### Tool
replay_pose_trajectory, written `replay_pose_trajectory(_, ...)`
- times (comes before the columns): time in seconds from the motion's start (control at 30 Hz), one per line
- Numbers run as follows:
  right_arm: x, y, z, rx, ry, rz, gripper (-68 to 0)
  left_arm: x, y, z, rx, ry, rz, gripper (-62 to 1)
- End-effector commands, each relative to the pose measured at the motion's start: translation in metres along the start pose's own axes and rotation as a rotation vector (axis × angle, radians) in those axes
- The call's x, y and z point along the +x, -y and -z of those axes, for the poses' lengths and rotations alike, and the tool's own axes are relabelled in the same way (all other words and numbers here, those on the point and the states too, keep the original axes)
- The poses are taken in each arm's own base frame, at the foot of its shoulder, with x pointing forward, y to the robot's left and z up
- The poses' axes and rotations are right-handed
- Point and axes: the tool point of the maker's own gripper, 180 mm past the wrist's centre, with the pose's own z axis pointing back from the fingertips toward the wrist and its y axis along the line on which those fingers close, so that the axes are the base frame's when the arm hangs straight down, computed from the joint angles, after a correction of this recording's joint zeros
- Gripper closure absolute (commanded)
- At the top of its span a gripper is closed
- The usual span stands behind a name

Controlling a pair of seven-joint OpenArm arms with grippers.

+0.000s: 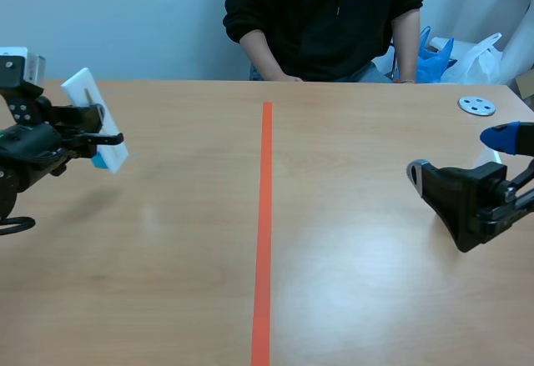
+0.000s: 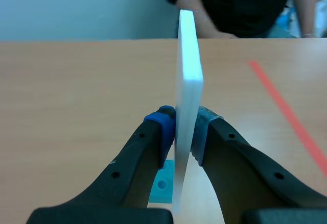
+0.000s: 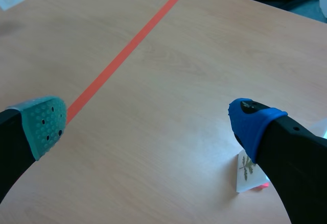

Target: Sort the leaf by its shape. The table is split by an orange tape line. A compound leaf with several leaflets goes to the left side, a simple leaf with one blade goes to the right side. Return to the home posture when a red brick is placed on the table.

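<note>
My left gripper is over the table's left side, shut on a white card that it holds off the table. In the left wrist view the card is edge-on between the pads, and its face is hidden. A light blue block sits at the card's lower end. My right gripper stands open at the right side with nothing between its fingers. Under its blue finger a small white card with a green leaf picture and a red foot stands on the table.
The orange tape line runs down the middle of the table. A person sits across it with hands near the far edge. A white round disc lies at the far right, and plastic bags sit behind the table.
</note>
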Motion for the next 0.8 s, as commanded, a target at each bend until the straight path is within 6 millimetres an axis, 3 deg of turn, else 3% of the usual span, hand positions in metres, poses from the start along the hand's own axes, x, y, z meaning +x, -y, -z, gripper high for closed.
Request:
replay_pose_trajectory(0.0,0.01,0.004,-0.001,-0.006,0.029,-0.009,-67.9,0.013,-0.013,0.003,0.04,0.05,-0.003,-5.1)
replay_pose_trajectory(0.27,0.009,0.004,-0.001,-0.006,0.028,-0.008,-67.9,-0.005,-0.041,-0.007,0.115,0.075,-0.008,-5.1)
replay_pose_trajectory(0.77,0.009,0.004,-0.001,-0.005,0.03,-0.004,-67.9,-0.027,-0.06,-0.016,0.168,0.054,-0.009,-5.1)
